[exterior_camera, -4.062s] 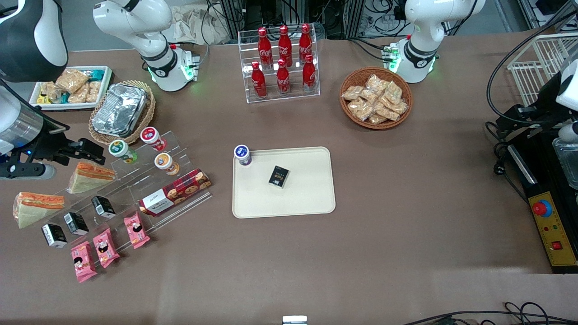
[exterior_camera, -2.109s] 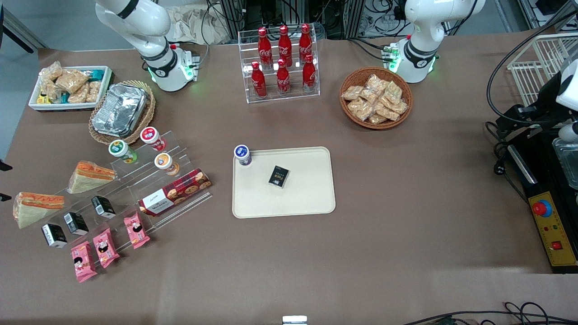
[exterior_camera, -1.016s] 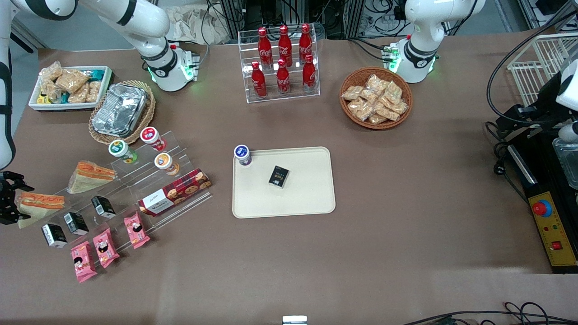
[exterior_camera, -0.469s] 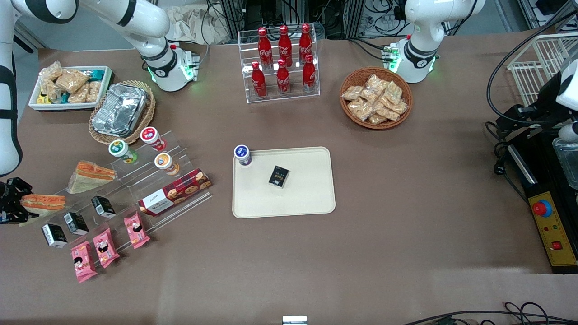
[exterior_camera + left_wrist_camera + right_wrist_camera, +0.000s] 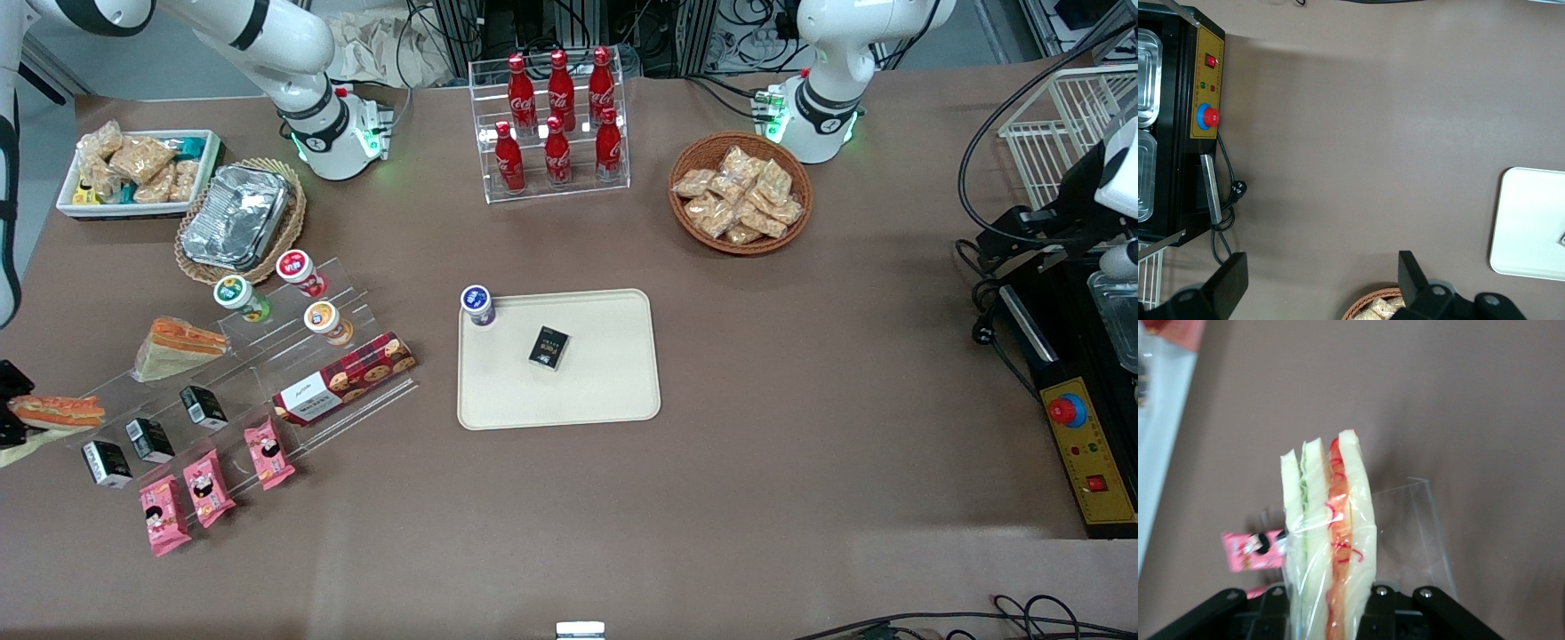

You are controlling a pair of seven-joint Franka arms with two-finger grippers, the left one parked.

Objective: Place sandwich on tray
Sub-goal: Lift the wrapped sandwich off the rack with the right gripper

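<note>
At the working arm's end of the table, the clear-wrapped triangular wedge sandwich is clamped between the fingers of the black two-finger gripper. Pale bread slices, a green layer and an orange-red filling stripe are seen edge-on. The cream-beige rectangular plastic tray lies well apart, mid-table.

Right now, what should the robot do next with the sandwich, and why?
Probably lift a little higher, then carry toward the tray. The gripper, at the working arm's end of the table, is shut on the sandwich, which is raised above the table.
</note>
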